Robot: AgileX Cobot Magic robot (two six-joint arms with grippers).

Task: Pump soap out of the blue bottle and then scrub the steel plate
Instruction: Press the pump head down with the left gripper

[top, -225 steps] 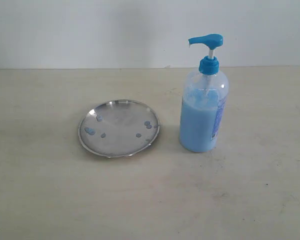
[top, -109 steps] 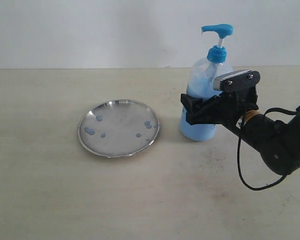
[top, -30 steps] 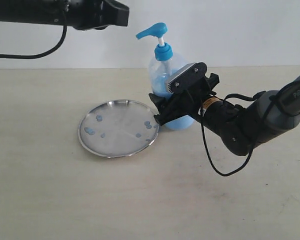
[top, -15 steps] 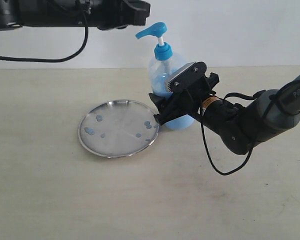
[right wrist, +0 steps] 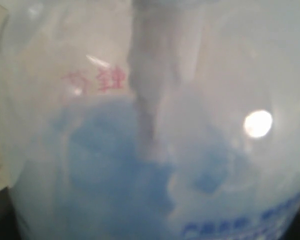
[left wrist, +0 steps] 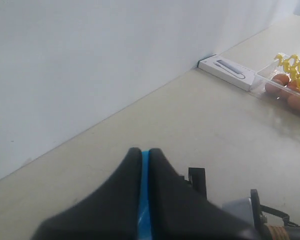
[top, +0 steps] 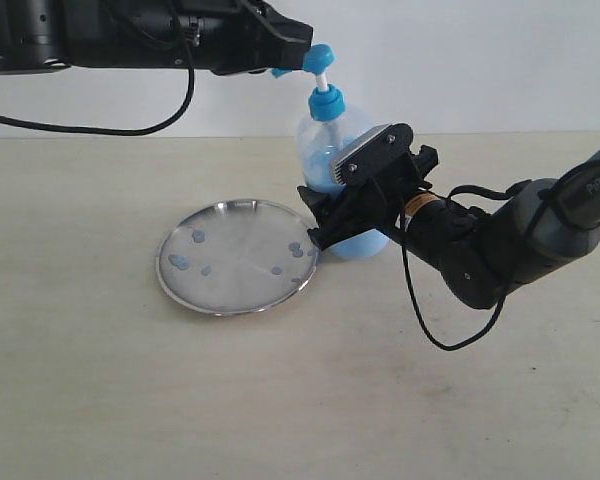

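Note:
The blue bottle (top: 323,138) stands just right of the steel plate (top: 238,256) and is part full of light blue soap (right wrist: 115,170). My right gripper (top: 321,217) is shut on the bottle's lower body, and the bottle (right wrist: 155,125) fills the right wrist view. My left gripper (top: 298,40) reaches in from the upper left and sits on the blue pump head (top: 321,57), hiding its spout. In the left wrist view the two black fingers (left wrist: 125,190) are almost together, with a thin strip of the pump head (left wrist: 144,200) showing between them. Small blue drops (top: 179,262) dot the plate.
The beige table meets a white wall behind the bottle. The left wrist view shows a flat white box (left wrist: 229,71) against that wall and a clear tray of eggs (left wrist: 289,85) beside it. My right arm (top: 480,250) lies across the table to the right.
My left gripper has moved right, from clear of the bottle to over the pump head. The right gripper, bottle and plate have not moved in the last second.

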